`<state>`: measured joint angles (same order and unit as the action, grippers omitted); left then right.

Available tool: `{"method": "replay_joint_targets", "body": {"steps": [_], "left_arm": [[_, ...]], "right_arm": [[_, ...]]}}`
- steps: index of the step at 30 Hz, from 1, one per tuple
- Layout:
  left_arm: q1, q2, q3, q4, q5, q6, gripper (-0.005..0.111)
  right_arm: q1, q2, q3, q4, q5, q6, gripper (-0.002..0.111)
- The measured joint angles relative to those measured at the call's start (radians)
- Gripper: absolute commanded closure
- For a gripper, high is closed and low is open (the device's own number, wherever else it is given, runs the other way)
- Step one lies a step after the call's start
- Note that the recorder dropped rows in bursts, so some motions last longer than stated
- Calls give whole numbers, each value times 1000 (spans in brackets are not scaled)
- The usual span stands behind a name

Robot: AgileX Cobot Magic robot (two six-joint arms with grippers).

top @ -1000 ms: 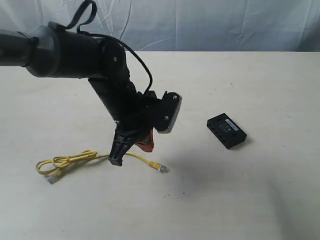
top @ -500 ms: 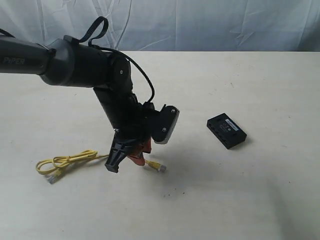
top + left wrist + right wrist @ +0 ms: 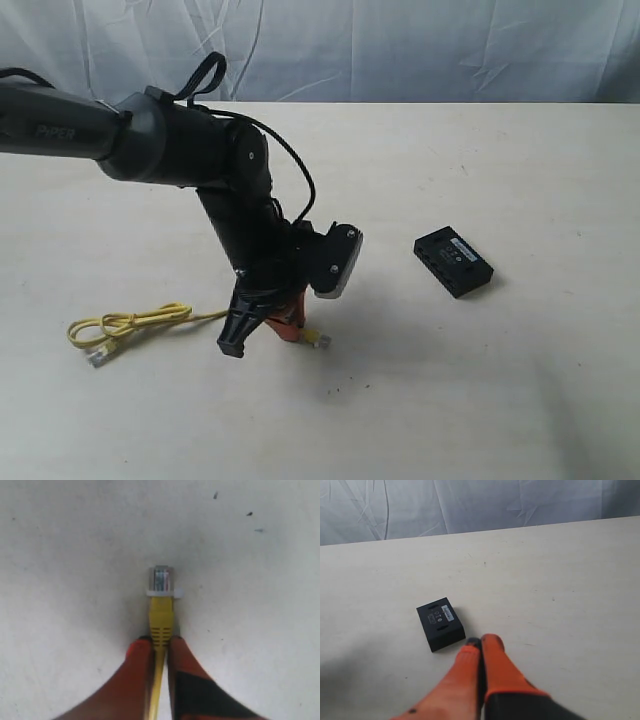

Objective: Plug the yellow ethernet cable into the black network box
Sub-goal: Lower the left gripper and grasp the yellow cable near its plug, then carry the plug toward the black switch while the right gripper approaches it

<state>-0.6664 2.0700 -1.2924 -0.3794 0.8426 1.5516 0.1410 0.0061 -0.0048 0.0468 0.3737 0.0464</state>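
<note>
One yellow ethernet cable (image 3: pixel 161 617), seemingly pinched, left jaws

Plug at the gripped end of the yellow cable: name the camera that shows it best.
Left wrist view: the plug sits centred and large, the left pincer shut on the cable right behind it. The exterior view shows it tiny; the right wrist view misses it.

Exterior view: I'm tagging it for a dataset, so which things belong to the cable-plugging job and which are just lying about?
Job in hand:
yellow ethernet cable
black network box
left gripper, closed on the cable just behind its plug
right gripper, shut and empty

Just there:
table
backdrop cloth
</note>
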Motion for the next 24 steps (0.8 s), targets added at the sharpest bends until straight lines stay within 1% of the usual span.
{"method": "replay_joint_targets", "body": {"steps": [5,12,15,18,24], "left_arm": [[0,-8,0,1,-8,-66,106],[0,-72,0,17,-15,-270,107],[0,-92,0,17,-16,-332,107],[0,-99,0,17,-18,-355,107],[0,-101,0,17,-13,-412,107]], "right_arm": [[0,0,0,0,0,0,109],[0,0,0,0,0,0,109],[0,0,0,0,0,0,109],[0,0,0,0,0,0,109],[0,0,0,-69,0,0,109]]}}
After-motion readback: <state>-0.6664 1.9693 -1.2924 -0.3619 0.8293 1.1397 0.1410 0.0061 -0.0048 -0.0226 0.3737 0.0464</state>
